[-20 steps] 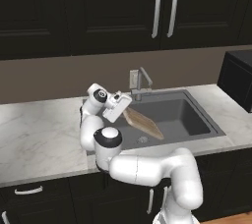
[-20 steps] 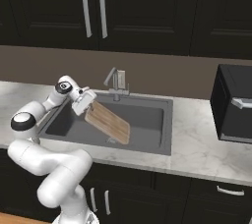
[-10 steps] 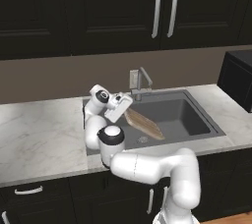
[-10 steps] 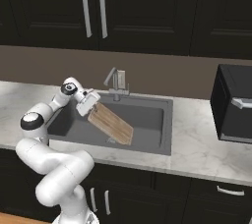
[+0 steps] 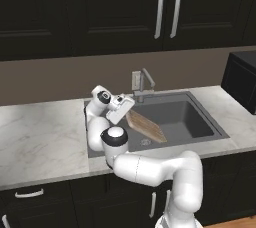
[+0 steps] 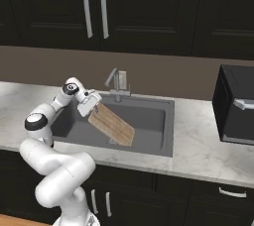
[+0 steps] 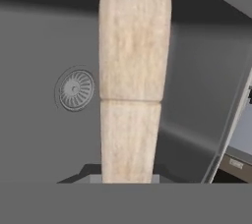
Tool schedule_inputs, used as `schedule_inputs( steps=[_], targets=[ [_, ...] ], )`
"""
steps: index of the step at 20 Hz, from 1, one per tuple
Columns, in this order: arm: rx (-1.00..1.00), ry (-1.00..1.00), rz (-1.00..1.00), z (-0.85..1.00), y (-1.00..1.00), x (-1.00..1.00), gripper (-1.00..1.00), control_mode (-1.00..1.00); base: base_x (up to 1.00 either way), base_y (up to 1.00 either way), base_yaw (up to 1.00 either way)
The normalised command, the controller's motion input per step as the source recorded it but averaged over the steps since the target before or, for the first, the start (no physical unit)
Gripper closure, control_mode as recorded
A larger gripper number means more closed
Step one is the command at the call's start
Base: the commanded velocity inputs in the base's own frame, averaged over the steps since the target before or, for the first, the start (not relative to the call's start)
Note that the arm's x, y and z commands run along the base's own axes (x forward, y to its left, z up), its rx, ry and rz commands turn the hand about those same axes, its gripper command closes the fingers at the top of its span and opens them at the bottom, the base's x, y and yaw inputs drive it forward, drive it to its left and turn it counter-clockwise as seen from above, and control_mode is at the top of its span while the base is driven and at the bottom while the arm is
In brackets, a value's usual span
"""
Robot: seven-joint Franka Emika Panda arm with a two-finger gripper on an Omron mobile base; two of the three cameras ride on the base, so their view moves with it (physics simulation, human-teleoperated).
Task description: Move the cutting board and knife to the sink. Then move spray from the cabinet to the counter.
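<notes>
While the gripper (image 5: 125, 113) is clamped on the cutting board (image 5: 146, 126), the board hangs inside the sink (image 5: 200, 122).
Its long axis slants down away from the fingers, toward the basin floor.

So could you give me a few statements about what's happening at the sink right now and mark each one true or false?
1. The gripper holds the board. True.
2. The board lies flat on the counter. False: it hangs tilted over the sink, one end lower inside the basin.
3. A faucet stands at the sink's back edge. True.
4. The cabinet doors above the sink are open. False: they are closed.
5. A drain shows in the basin floor. True.
</notes>
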Motion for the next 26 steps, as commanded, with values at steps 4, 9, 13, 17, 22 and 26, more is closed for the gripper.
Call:
schedule_inputs(
  steps=[4,9,13,17,22,26],
  targets=[
    [0.0,0.0,0.0,-0.18,-0.1,0.14,1.0,-1.0,0.0,0.0,0.0],
    [0.0,0.0,0.0,-0.17,-0.05,0.05,1.0,-1.0,0.0,0.0,0.0],
    [0.0,0.0,0.0,-0.17,0.0,0.01,-1.0,-1.0,0.0,0.0,0.0],
    [0.0,0.0,0.0,-0.13,-0.01,0.01,-1.0,-1.0,0.0,0.0,0.0],
    [0.04,-0.01,0.0,-0.06,0.0,0.0,-1.0,-1.0,0.0,0.0,0.0],
    [0.1,-0.06,0.0,-0.05,0.01,0.0,-1.0,-1.0,0.0,0.0,0.0]
  ],
)
